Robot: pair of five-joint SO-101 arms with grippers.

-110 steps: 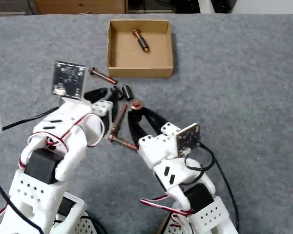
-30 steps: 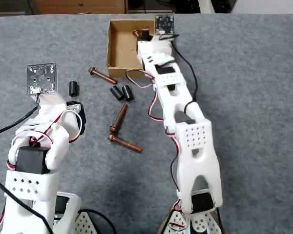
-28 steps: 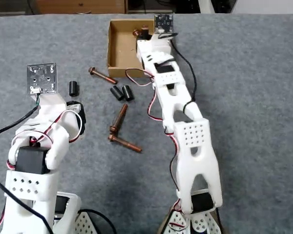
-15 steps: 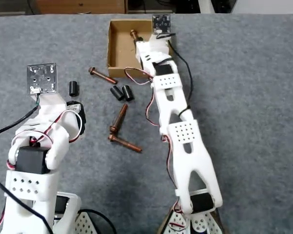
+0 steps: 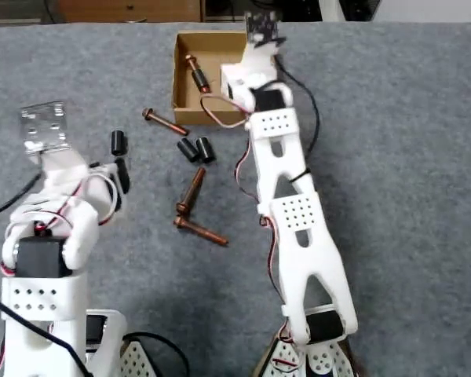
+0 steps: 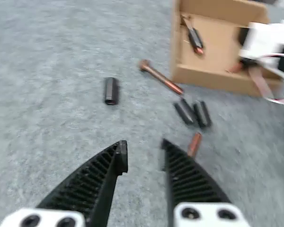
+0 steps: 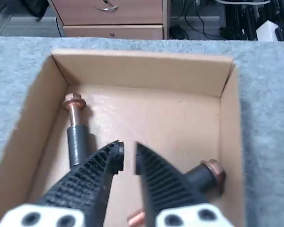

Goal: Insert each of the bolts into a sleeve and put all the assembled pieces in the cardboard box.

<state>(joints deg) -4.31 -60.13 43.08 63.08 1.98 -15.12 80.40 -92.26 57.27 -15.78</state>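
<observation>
The left arm (image 5: 59, 212) stands at the desk's (image 5: 400, 126) left side; from above its dark jaws are hard to make out, but its wrist view shows them apart by a moderate gap, holding nothing, above bare grey desk; a lone sleeve (image 5: 118, 142) (image 6: 110, 90) lies just beyond them, apart from the rest; right of it a bolt (image 5: 164, 122) (image 6: 161, 80) lies slanted, its tip near the box's (image 5: 175, 78) (image 6: 213, 78) near corner; below that, a sleeve pair (image 5: 196, 149) (image 6: 193, 113) lies side by side, close together, whether touching I cannot tell; nearer the arms, a mid bolt (image 5: 191, 190) (image 6: 194, 143) lies steeply slanted, partly hidden behind one jaw in the left wrist view; its head end sits by the head of a low bolt (image 5: 201, 230), contact unclear.

The box sits at the desk's far edge; a piece (image 5: 195, 70) (image 6: 192, 35) (image 7: 77, 132), bolt in sleeve, lies by its left wall; the right arm (image 5: 286, 173) stretches over the box's right half and covers that part from above; the right jaws hang inside the box, parted by a narrow gap, gripping nothing; a second piece (image 7: 207, 175) lies by the right wall, largely hidden behind one jaw; a copper tip (image 7: 137, 218) shows between the jaw roots, and whose it is I cannot tell.
</observation>
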